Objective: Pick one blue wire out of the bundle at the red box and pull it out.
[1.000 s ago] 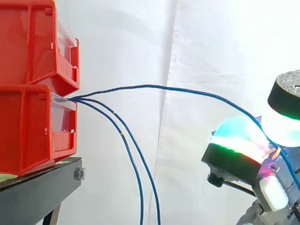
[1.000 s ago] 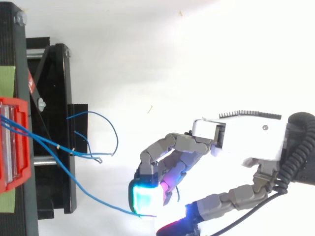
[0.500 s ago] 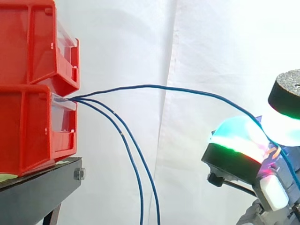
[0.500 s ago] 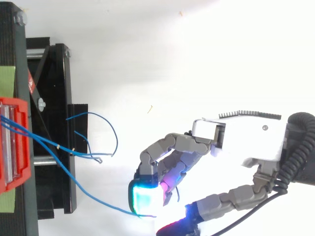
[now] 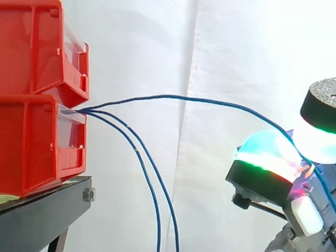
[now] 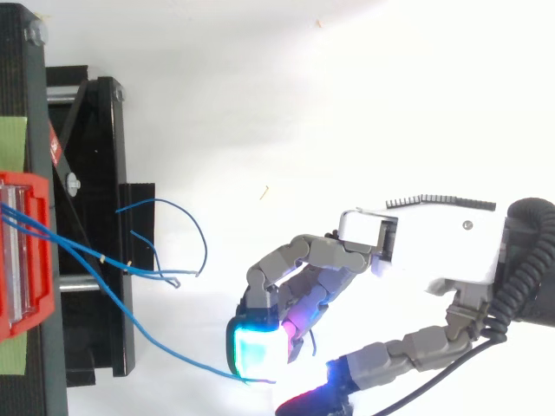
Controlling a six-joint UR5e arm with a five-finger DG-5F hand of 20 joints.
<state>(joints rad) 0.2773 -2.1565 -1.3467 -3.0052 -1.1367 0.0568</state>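
Three thin blue wires (image 5: pixel 90 111) leave the lower red plastic box (image 5: pixel 31 142), frame left. One arching blue wire (image 5: pixel 173 96), probably light, limp and slippery, is pinched near its end by the curled grey robot hand (image 6: pixel 434 251), lower right.

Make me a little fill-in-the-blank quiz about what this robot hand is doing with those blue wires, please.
The hand pinches ____ blue wire between its fingertips. In the side view that wire arches across to the hand, while the other two wires hang ____. All three leave the ____ of the two stacked red bins. The bins sit on a ____ stand.
Missing words: one; down; lower; black.
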